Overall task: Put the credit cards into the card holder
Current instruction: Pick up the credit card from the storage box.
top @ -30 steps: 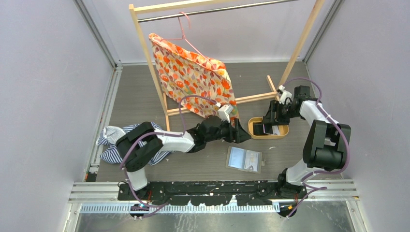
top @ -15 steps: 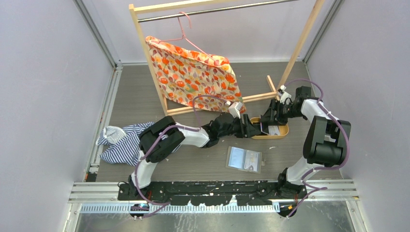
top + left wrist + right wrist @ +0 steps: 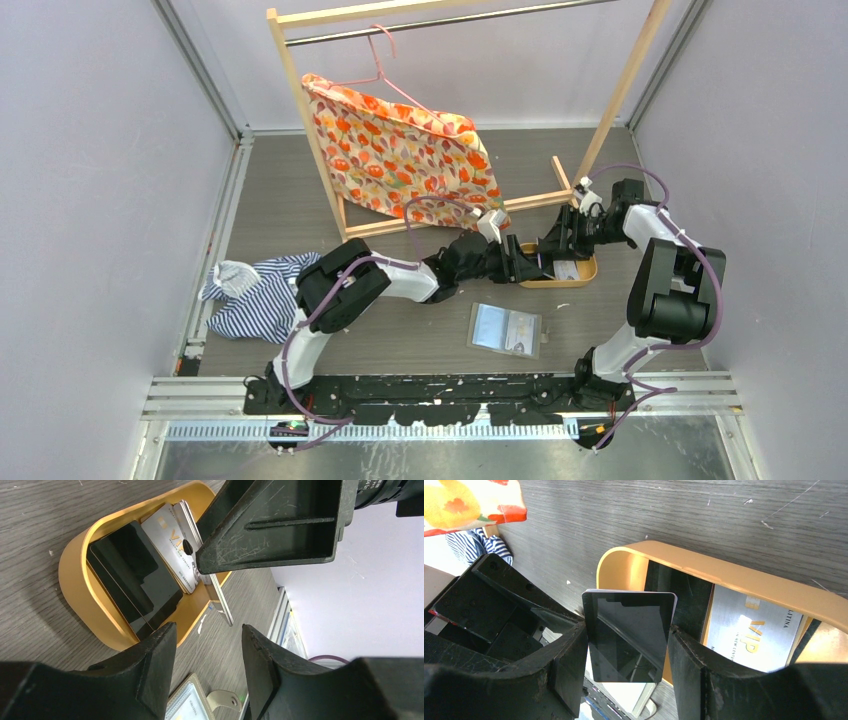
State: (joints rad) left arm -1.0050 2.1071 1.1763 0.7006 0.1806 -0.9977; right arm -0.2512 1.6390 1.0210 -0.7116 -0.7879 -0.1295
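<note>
Right claw (image 3: 628, 630) pinches a black card (image 3: 631, 647) by its two side edges. The card stands upright between the fingers, lifted clear above the oval tan tray (image 3: 624, 560). A pale edge shows behind the card's top; I cannot tell whether that is a second card. Just beyond and below this claw, inside the tray, lies a pale VIP card (image 3: 749, 635), with dark cards (image 3: 135, 580) beside it at the tray's other end. Left claw (image 3: 207, 650) is spread with nothing between its fingers. It sits low over the table (image 3: 300, 200), pointing at the tray and facing the right claw at close range. From the left wrist, the held card shows edge-on, hanging under the right claw, ahead of the left fingertips and not touching them. The card holder (image 3: 505, 330) lies open and flat on the table, clear sleeves up, on the arm-base side of both claws and apart from the tray. Its corner and snap tab show just under the left claw's fingers in the left wrist view. A striped cloth (image 3: 250, 295) lies well behind the left claw, by that arm's elbow.
</note>
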